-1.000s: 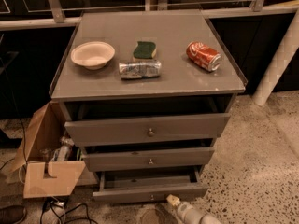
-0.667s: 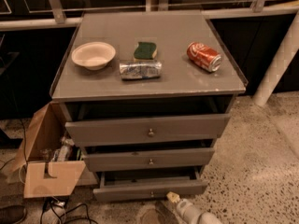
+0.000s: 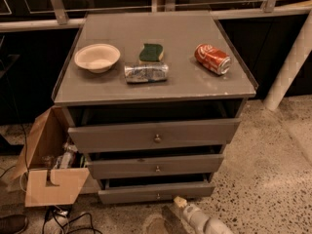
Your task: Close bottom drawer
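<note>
The grey cabinet [image 3: 156, 82] has three drawers, all standing slightly out. The bottom drawer [image 3: 126, 195] is the lowest and slimmest, with a small round knob [image 3: 157, 196] at its centre. Only a narrow dark gap shows above its front panel. My gripper [image 3: 179, 202] comes in from the bottom edge of the camera view, low over the floor. Its tip is at or just in front of the lower edge of the bottom drawer's front, a little right of the knob. The pale arm [image 3: 202, 222] runs down to the right behind it.
On the cabinet top lie a white bowl [image 3: 97, 57], a green sponge [image 3: 151, 52], a crushed silver can [image 3: 146, 72] and a red soda can [image 3: 212, 59]. An open cardboard box [image 3: 48, 169] stands at the left, with cables [image 3: 63, 218] on the floor. A white post [image 3: 290, 62] stands at the right.
The bottom drawer has slid inward, showing less of its inside. My gripper has moved forward with it toward the cabinet.
</note>
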Tool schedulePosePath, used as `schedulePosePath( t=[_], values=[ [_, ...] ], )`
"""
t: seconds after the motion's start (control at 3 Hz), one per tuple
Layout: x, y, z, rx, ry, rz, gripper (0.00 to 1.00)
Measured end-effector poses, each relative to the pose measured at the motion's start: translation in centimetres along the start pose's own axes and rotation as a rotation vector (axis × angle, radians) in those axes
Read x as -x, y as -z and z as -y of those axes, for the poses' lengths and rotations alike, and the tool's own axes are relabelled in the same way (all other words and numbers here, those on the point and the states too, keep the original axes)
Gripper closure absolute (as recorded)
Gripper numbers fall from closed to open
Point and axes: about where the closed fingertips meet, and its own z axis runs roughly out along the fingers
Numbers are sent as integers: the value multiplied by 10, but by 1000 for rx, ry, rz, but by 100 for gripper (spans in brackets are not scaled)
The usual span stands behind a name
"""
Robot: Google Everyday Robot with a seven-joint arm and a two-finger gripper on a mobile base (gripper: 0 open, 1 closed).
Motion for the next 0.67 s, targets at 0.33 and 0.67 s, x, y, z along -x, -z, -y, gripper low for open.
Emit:
schedulePosePath(
  t=[0.33,0.67],
  values=[
    [11,-11,-15,28,-59,37,100],
    [16,-16,-23,38,-69,54,100]
  ],
)
